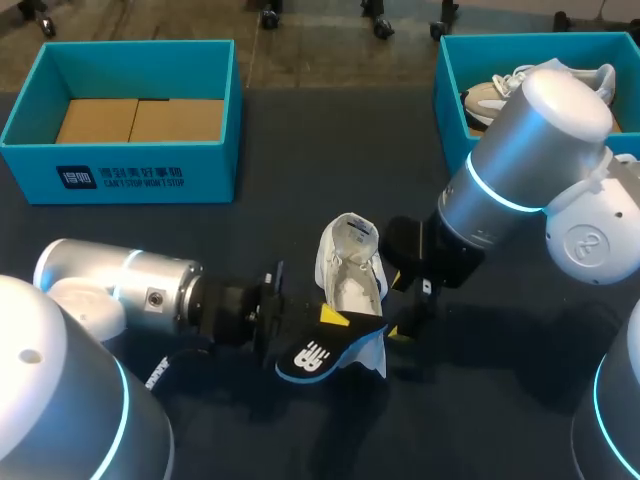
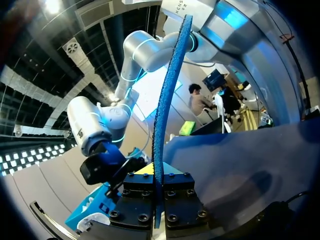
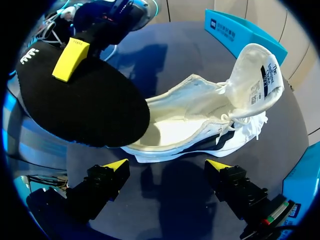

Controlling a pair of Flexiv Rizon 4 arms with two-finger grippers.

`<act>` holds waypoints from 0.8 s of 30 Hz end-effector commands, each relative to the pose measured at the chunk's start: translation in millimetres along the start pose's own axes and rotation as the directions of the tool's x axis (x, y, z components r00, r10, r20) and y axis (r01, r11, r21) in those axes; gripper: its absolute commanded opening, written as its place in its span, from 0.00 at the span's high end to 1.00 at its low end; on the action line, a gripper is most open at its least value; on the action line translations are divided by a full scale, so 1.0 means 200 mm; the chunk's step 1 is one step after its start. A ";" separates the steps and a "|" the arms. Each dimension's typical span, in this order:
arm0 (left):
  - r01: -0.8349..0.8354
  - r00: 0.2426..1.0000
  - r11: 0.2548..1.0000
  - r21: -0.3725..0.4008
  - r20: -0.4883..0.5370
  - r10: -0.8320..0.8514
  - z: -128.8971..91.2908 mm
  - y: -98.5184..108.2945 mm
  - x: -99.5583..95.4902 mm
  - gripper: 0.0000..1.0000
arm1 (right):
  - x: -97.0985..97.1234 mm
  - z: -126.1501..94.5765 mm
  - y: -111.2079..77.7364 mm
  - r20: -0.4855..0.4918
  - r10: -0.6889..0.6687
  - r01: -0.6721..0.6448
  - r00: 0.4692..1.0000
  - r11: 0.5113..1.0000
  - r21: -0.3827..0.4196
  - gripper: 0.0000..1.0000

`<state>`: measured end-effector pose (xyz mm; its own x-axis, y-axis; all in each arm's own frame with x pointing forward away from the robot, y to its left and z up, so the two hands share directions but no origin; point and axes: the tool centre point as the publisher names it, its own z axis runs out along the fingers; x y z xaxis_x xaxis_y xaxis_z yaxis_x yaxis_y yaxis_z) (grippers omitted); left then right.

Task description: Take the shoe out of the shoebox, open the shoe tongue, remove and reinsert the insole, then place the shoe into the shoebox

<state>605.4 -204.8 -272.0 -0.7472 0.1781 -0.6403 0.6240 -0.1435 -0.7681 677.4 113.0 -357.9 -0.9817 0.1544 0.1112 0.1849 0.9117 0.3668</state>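
Left gripper clamps the insole edge-on in its wrist view; right gripper gapes above the shoe on the dark table.

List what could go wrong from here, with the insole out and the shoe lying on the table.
1. The white lace-up sneaker lies unheld. The right gripper is open and stops short of it, so pushing the insole in may just slide the shoe across the table.
2. The left gripper pinches the thin black foam insole with a blue underside near one edge only. The insole curves in the left wrist view, so it could fold or catch on the shoe's collar.
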 end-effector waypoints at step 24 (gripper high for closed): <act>0.045 0.997 0.997 -0.058 0.069 -0.041 0.02 0.19 -0.01 1.00 | 0.00 0.00 0.00 0.000 -0.001 0.001 1.000 1.000 -0.001 0.00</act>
<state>629.2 -208.3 -296.5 -0.7859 0.1216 -0.6063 0.6012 -0.0788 -0.7952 677.3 112.9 -358.0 -0.9817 0.1544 0.1110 0.1849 0.9117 0.3669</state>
